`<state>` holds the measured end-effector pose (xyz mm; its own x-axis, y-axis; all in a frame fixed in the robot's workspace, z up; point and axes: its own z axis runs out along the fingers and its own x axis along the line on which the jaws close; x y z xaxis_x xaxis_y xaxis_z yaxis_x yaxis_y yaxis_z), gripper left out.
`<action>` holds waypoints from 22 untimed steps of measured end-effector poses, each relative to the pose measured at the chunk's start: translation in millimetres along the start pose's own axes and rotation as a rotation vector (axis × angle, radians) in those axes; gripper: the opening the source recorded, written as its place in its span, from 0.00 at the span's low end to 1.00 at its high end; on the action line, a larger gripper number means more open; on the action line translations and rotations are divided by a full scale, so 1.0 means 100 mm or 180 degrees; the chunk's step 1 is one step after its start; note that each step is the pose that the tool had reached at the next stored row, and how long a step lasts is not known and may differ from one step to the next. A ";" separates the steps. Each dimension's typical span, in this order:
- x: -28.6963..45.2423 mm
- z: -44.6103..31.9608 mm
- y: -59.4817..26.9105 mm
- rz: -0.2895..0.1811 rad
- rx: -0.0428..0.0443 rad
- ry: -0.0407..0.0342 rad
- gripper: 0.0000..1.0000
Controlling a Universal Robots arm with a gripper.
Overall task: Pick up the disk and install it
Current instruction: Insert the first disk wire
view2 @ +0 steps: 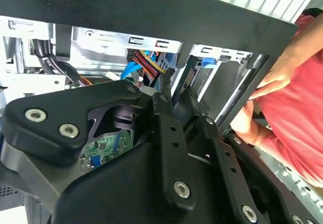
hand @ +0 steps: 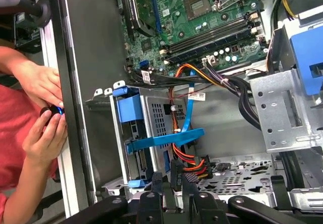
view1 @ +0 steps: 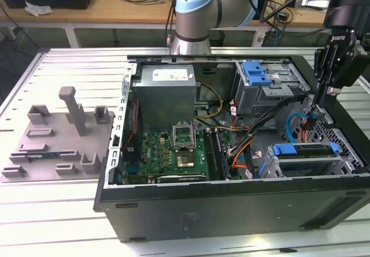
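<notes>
1. An open computer case [view1: 231, 210] lies on its side on a slatted metal table [view1: 58, 210].
2. The gripper [view1: 317, 107] hangs inside the case, at the exterior view's right, near the right-hand end wall.
3. In the first wrist view the gripper [hand: 172, 179] has its fingers drawn close together, with a black plug [hand: 176, 169] carrying red, orange and yellow wires between the tips; it appears to grip the plug.
4. The disk [view1: 303, 150] sits in a metal bay in the case's near corner at the exterior view's right, away from the gripper; its blue bracket [hand: 130, 109] also shows in the first wrist view.
5. A flat blue cable [hand: 169, 138] runs across beside that bay.
6. The green circuit board [view1: 173, 150] lies in the case floor, and a grey metal box [view1: 165, 89] stands behind it.
7. A person's hands [hand: 44, 88] rest at the outer edge of the case wall.
8. A grey plastic fixture [view1: 58, 135] lies on the table at the exterior view's left.
</notes>
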<state>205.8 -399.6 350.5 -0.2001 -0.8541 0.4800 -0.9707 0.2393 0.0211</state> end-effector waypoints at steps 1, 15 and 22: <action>-0.001 0.013 -0.002 0.0000 0.0000 0.0000 0.29; -0.055 0.129 -0.006 0.0020 -0.0011 0.0000 0.29; -0.047 0.145 -0.009 0.0099 -0.0054 -0.0002 0.29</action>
<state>205.7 -402.4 335.6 -0.2304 -0.8465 0.4800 -0.9616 0.2737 0.0211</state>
